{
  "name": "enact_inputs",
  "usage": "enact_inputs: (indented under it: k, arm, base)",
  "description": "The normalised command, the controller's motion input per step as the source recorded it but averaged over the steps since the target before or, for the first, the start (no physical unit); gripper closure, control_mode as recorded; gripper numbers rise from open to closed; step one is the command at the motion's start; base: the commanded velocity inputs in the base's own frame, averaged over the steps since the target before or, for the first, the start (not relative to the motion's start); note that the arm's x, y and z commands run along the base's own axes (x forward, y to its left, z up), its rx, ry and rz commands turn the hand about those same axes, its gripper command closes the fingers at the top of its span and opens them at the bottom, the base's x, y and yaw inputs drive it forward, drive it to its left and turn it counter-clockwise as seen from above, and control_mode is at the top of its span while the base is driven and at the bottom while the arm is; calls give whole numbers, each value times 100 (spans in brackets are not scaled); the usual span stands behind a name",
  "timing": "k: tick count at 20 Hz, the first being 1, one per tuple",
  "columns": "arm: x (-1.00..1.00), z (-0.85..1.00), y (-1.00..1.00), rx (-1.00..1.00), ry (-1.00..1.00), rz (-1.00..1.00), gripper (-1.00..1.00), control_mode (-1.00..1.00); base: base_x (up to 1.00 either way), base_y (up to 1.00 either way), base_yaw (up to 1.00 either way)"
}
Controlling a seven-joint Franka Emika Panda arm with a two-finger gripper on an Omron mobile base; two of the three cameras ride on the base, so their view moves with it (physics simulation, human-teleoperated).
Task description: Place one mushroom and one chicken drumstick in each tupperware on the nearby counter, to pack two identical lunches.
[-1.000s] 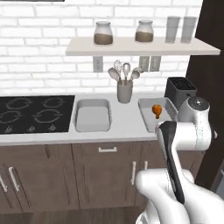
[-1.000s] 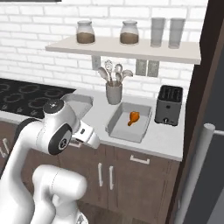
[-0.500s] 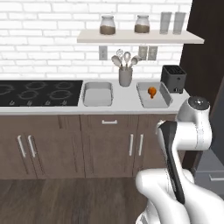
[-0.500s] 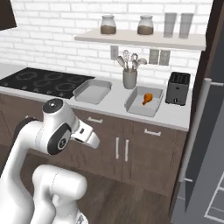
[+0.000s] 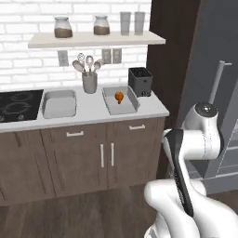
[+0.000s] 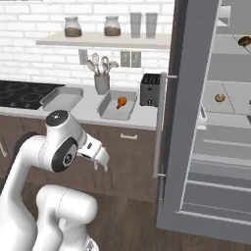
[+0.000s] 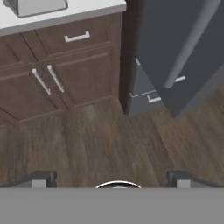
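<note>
Two light-grey tupperware trays sit on the pale counter (image 5: pixel 93 112). The left tupperware (image 5: pixel 59 103) (image 6: pixel 61 98) looks empty. Inside the right tupperware (image 5: pixel 109 106) (image 6: pixel 112 113) lies one orange-brown chicken drumstick (image 5: pixel 119 96) (image 6: pixel 120 102). A small brown mushroom-like item (image 6: pixel 220 98) rests on a shelf inside the open fridge, with a darker one (image 6: pixel 243 41) higher up. My gripper (image 6: pixel 101 165) (image 7: pixel 109 179) hangs in front of the lower cabinets, well away from the counter, pointing down at the wooden floor. It is open, with nothing between the fingertips (image 7: pixel 40 179).
A black toaster (image 5: pixel 140 81) stands right of the trays, a utensil holder (image 5: pixel 89 82) behind them, the black stovetop (image 5: pixel 14 106) at far left. The grey fridge door (image 6: pixel 188 122) stands open on the right. Dark wood floor (image 7: pixel 109 140) lies below.
The whole picture has shifted: the base has backed off and turned right, so the counter looks farther away and the open fridge has come into view. The gripper stays open.
</note>
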Motion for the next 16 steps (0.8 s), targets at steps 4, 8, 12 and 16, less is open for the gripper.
enact_inputs:
  k: [4, 8, 12, 16]
  arm:
    - [0, 0, 0, 0, 0, 0, -100, 100]
    - [0, 0, 0, 0, 0, 0, -100, 100]
    - [0, 0, 0, 0, 0, 0, -100, 100]
    - [0, 0, 0, 0, 0, 0, -100, 100]
  base:
    - [-54, -100, -50]
    - [-36, -87, -68]
    - [-60, -42, -73]
    - [-58, -4, -84]
